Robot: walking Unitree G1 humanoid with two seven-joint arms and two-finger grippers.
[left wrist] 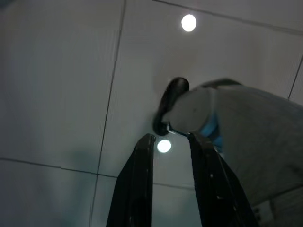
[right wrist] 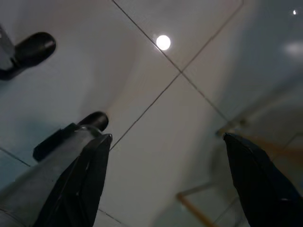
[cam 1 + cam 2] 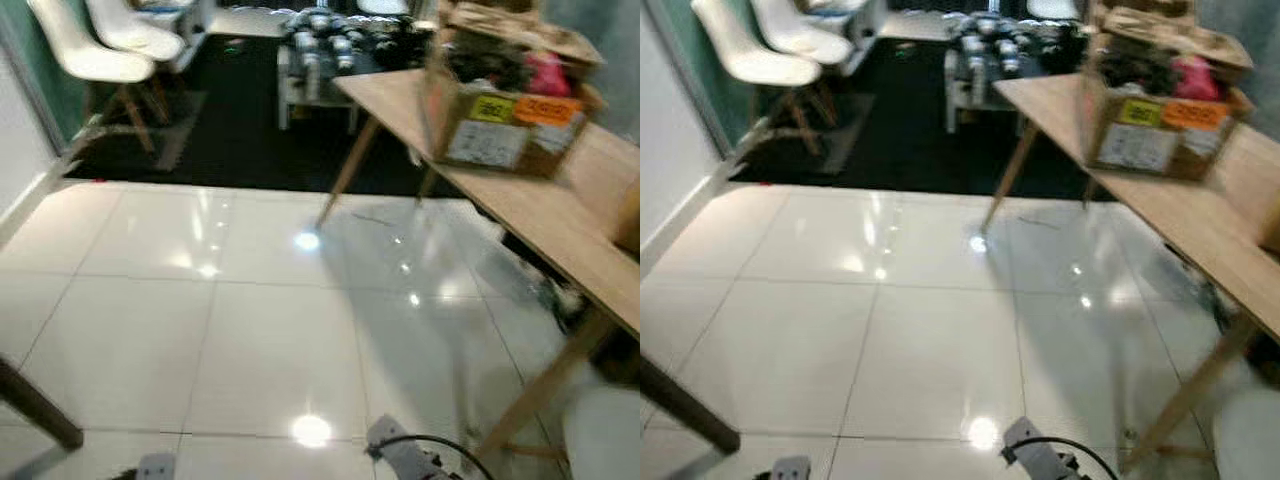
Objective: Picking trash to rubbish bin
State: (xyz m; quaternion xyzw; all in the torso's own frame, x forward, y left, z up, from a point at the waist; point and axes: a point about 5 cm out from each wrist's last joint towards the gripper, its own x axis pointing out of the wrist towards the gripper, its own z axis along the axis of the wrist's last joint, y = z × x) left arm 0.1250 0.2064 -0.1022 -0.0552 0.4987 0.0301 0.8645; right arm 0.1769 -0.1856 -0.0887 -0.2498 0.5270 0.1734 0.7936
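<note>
Two unreadable labels [image 3: 517, 109], cardboard box [image 3: 510, 125], table [image 3: 560, 215]

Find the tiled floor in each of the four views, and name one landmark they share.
Left eye view: the floor spans the middle and lower left, beside the table.
Right eye view: same place.
Left wrist view: behind the left tool, floor.
Right wrist view: behind the open right tool, floor.
Shared landmark: a round lamp glare on the tiles.
</note>
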